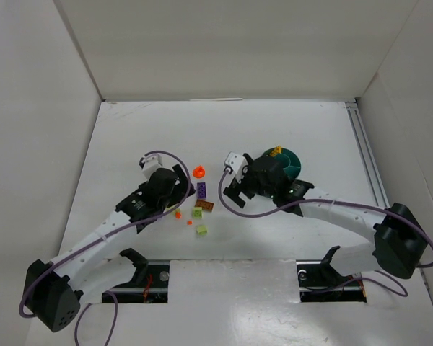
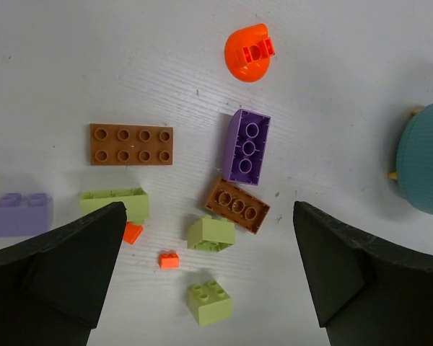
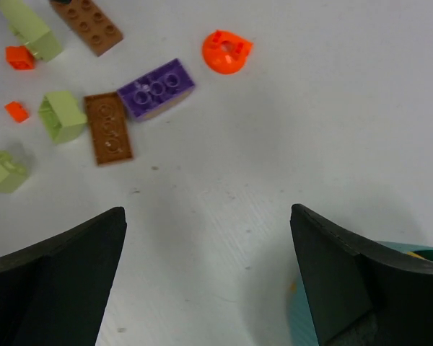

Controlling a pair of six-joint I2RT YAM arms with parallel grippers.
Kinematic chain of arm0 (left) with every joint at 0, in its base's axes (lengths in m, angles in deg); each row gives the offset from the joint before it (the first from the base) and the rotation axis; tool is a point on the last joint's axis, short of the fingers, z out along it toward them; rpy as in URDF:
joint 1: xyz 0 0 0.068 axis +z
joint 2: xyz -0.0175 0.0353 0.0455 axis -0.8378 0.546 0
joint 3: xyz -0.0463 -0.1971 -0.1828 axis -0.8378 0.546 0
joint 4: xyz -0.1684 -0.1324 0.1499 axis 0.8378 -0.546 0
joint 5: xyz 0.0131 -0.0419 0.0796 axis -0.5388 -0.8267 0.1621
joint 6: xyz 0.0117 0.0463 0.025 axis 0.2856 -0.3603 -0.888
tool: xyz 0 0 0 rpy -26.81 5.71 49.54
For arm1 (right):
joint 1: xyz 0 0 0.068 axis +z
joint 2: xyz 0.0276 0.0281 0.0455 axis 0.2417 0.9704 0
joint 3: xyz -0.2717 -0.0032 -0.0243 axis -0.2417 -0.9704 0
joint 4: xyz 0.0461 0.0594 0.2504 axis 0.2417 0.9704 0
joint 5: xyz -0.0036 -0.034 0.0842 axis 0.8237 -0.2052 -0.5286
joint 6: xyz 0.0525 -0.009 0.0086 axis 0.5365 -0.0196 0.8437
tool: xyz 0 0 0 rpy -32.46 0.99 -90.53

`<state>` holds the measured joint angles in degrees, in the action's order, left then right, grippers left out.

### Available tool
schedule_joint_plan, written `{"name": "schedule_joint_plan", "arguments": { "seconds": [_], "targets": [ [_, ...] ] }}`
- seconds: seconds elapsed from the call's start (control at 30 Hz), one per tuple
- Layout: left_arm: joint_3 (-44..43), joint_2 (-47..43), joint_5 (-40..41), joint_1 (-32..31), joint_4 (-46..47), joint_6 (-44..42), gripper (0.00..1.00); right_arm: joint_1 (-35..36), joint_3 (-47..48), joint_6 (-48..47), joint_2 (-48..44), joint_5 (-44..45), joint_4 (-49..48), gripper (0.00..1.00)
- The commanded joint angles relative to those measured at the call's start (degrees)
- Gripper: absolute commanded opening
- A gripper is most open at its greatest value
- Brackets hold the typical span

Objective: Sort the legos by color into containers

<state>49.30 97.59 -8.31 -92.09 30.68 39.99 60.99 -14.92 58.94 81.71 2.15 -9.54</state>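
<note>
Between wide left jaws, lime, orange legos (image 2: 211, 234), right jaws wide beside tub (image 2: 426, 162)

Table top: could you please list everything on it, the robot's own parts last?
Round piece: one, red-orange, pile's far edge.
Plates: two, brown, a long one and a shorter one, mid-pile.
Purple brick: one, dark purple, mid-pile.
Lavender brick: one, pale purple, pile's left edge.
Lime bricks: three, lime green, pile's near side.
Small bits: two, red-orange, among the lime bricks.
Tub: one, teal, under the right arm; yellow brick at its far side.
Table: one, white, beneath everything.
Left gripper: open, empty, over the pile.
Right gripper: open, empty, between pile and tub.
</note>
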Motion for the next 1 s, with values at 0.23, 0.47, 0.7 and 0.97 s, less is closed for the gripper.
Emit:
{"name": "schedule_joint_plan", "arguments": {
  "seconds": [0.23,0.47,0.7,0.97],
  "targets": [
    [2.98,-9.02,0.48,0.2,-6.52,6.35,1.0,14.69,-1.49,1.83,7.95,-8.68,-11.54,0.91],
    [4.04,-9.55,-2.33,0.2,-6.0,6.35,1.0,16.81,-4.83,-4.15,12.08,-16.17,-14.26,0.89],
    [5.71,-9.55,-2.34,0.2,-5.47,7.49,1.0,16.81,-0.96,-8.55,18.93,-17.32,-14.26,0.85],
    [5.71,-9.02,-1.81,0.2,-5.47,7.49,1.0,16.81,1.33,-9.78,24.29,-15.13,-16.63,0.81]
  ]
}}
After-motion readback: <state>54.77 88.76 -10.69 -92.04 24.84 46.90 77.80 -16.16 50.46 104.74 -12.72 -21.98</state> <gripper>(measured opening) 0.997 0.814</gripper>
